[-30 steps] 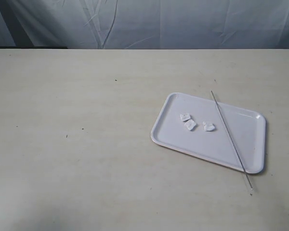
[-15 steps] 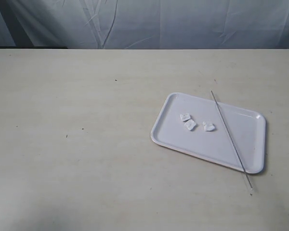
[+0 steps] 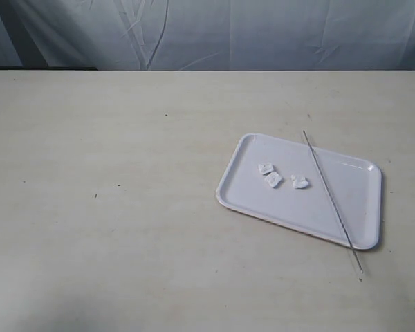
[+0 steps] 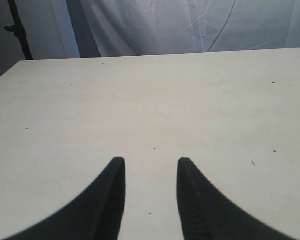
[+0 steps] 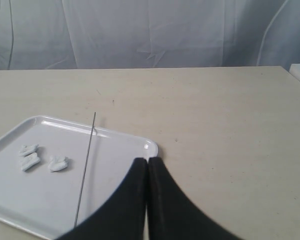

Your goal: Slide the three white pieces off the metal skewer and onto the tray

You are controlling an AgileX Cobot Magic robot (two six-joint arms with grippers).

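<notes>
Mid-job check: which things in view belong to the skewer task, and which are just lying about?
Belong to the job: tray; three white pieces, loose on it; metal skewer, bare, lying across it.
Just there: table; cloth backdrop; black stand, seen only by the left wrist camera.

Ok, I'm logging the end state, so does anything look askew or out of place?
Only the metal skewer: it lies slanted across the tray, both ends overhanging the rim above the table. The three white pieces sit loose on the tray, nothing spilled.
</notes>
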